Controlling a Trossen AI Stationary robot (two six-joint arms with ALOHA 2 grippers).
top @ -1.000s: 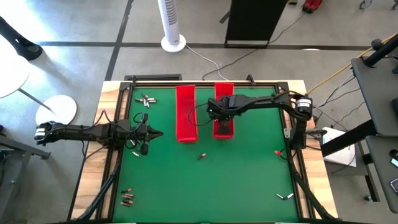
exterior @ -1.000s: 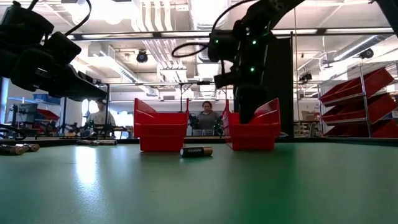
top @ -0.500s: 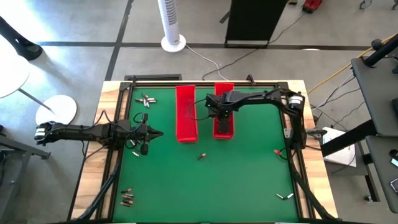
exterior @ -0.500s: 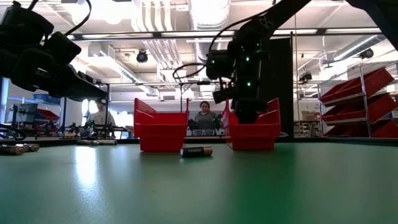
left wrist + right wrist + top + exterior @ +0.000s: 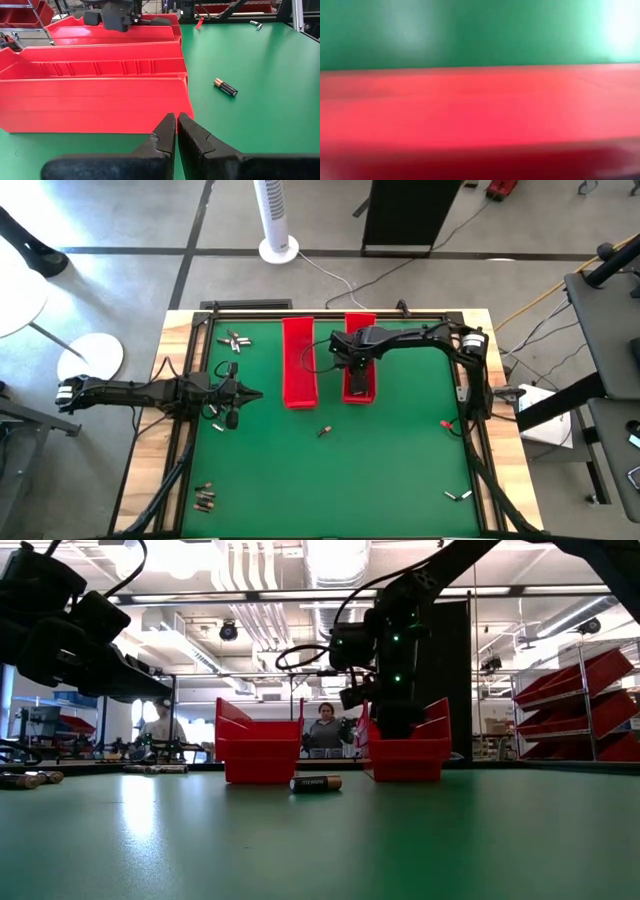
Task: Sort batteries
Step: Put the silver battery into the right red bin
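Low view: one dark cylindrical battery with a copper end lies on the green surface, just before two long red plastic trays. Right hand is down in the right tray; grip state cannot be told. Left hand clenched, empty, beside the left tray.

Two dark, matte arms trail black cables; the right arm shows small green lights.

Right gripper lowered into right red tray.
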